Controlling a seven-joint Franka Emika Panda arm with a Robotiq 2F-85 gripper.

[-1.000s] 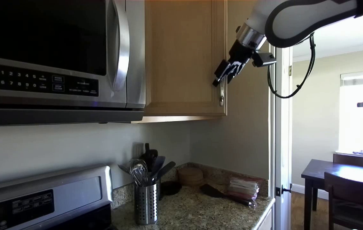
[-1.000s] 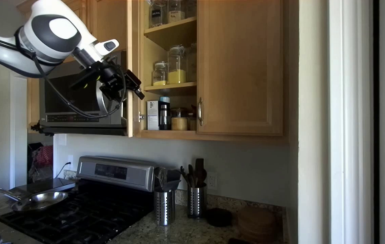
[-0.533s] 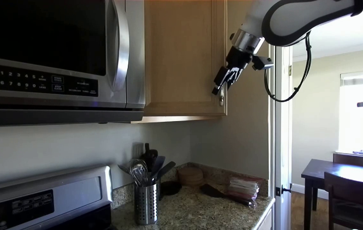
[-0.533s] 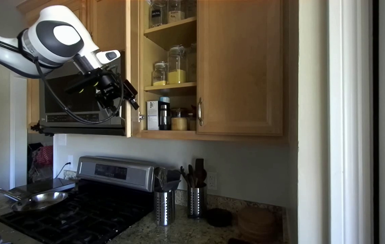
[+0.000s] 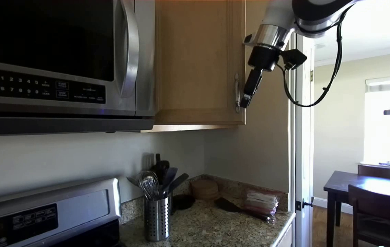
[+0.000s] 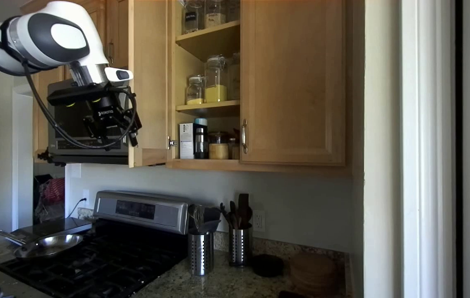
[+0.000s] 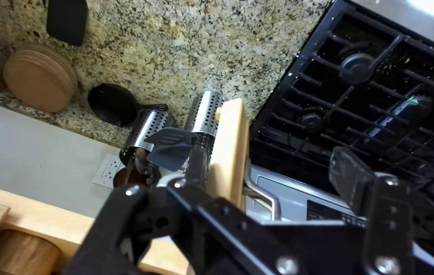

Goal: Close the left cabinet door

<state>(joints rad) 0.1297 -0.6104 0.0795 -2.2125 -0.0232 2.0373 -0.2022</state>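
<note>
The left cabinet door (image 5: pixel 196 65) is light wood and stands wide open. Its inner face (image 6: pixel 151 91) shows in an exterior view, and its edge (image 7: pixel 229 145) points up in the wrist view. Its silver bar handle (image 5: pixel 237 91) shows on the outer face; part of the handle (image 7: pixel 268 193) also shows in the wrist view. My gripper (image 7: pixel 274 168) is open around the door's free edge. One finger is on the inner side, the other is out past the handle, apart from the door. I cannot tell whether the inner finger touches it. The gripper also shows in both exterior views (image 5: pixel 245 99) (image 6: pixel 120 141).
The right cabinet door (image 6: pixel 295 82) is closed. Shelves with jars (image 6: pixel 217 89) show in the opening. A steel microwave (image 5: pixel 146 61) is beside the door. Below are the stove (image 6: pixel 90 252), steel utensil holders (image 6: pixel 200 254) and a granite counter (image 5: pixel 215 230).
The door has swung wider open, and more of its inner face shows. My gripper has moved with its free edge, dropped slightly and turned to point more steeply down.
</note>
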